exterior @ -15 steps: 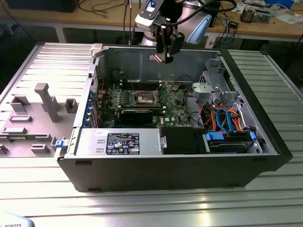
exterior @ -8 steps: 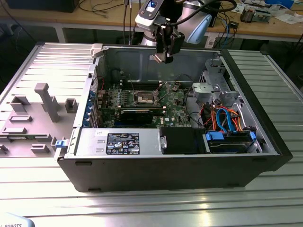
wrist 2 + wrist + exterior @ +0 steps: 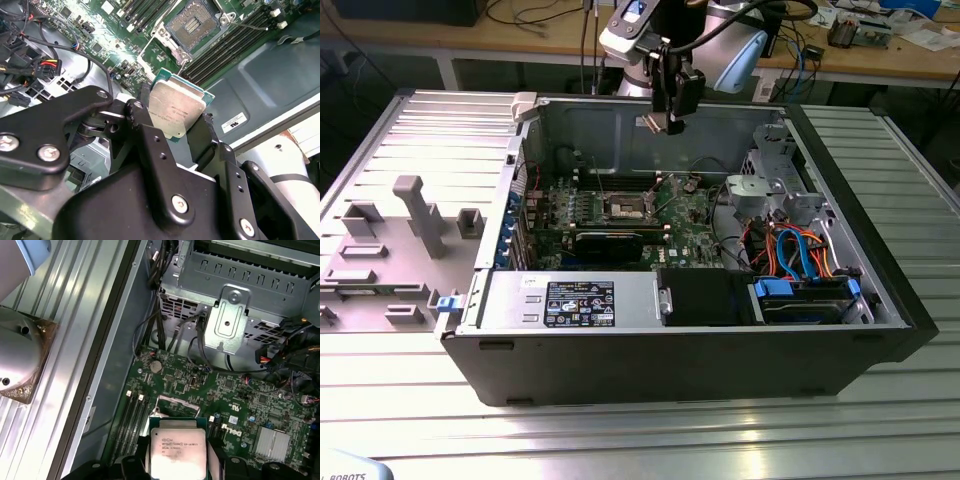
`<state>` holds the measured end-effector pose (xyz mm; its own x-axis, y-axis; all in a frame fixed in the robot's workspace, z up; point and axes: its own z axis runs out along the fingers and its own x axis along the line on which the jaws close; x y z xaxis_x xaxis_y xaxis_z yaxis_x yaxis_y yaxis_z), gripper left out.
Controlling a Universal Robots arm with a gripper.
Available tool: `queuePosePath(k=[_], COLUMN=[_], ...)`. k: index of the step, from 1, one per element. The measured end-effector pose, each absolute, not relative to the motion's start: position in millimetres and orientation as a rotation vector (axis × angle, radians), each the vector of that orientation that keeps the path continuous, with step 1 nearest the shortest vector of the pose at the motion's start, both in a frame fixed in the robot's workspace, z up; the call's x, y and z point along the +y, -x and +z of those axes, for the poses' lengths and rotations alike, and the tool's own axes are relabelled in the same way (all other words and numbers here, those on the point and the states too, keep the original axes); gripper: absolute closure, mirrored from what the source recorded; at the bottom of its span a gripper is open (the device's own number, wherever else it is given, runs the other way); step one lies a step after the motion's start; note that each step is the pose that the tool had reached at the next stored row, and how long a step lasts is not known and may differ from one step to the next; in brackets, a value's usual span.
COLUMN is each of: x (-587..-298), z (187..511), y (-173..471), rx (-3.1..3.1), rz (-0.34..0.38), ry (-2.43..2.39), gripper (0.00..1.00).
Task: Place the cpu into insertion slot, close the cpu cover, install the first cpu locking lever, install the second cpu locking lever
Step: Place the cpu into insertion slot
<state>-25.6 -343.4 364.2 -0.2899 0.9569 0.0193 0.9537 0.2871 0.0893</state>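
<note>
My gripper [image 3: 669,122] hangs above the open computer case, over its far wall, shut on the cpu [image 3: 176,110]. The cpu [image 3: 177,452] is a flat silver-topped chip with a green edge, clamped between the black fingers [image 3: 150,145] in both wrist views. On the green motherboard the insertion slot [image 3: 624,207] lies open, a square socket with a dark pin field [image 3: 194,21] and a silvery rim. The cpu cover [image 3: 161,46] looks swung back beside the socket. The gripper is well above the slot and toward the exterior view's right of it.
The black case wall [image 3: 670,350] and a power supply [image 3: 570,302] stand at the near side. A metal drive cage [image 3: 775,185] with blue and orange cables [image 3: 790,255] fills the exterior view's right. A black card [image 3: 610,243] and memory slots [image 3: 235,47] flank the socket. A grey fixture tray [image 3: 390,240] lies outside.
</note>
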Motion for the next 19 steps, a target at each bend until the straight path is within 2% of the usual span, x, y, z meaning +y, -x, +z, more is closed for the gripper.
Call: queuePosePath(k=[19], x=[-343.4], z=[364.0], y=[27.6], rx=[2.469], rz=[0.128], ry=[-1.875], gripper=[0.46])
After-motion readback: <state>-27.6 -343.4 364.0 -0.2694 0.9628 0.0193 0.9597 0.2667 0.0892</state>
